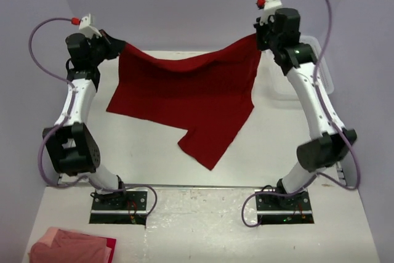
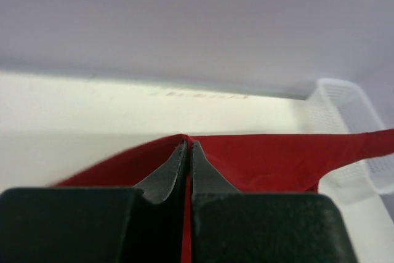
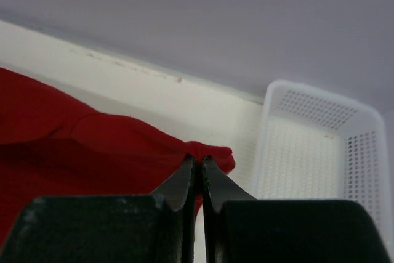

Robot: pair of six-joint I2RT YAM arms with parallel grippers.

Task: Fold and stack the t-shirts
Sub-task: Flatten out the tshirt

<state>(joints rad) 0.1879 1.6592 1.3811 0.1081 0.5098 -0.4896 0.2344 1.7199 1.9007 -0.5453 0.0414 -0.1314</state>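
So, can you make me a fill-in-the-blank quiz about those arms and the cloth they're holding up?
The t-shirt held up is deep ____.
Counting the left end effector and the right end effector, the number pinching it is ____.
The white mesh basket sits by the ____ arm.
Pinkish cloth lies near the ____ arm's base.
Missing words: red; two; right; left.

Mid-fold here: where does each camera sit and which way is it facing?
Top external: above and behind, looking down on the table; left arm and right arm show, red t-shirt stretched between them.
Left wrist: on the left arm, facing the far wall past the shut left gripper.
Right wrist: same, past the shut right gripper.
Shared by both wrist views: t-shirt and white basket.
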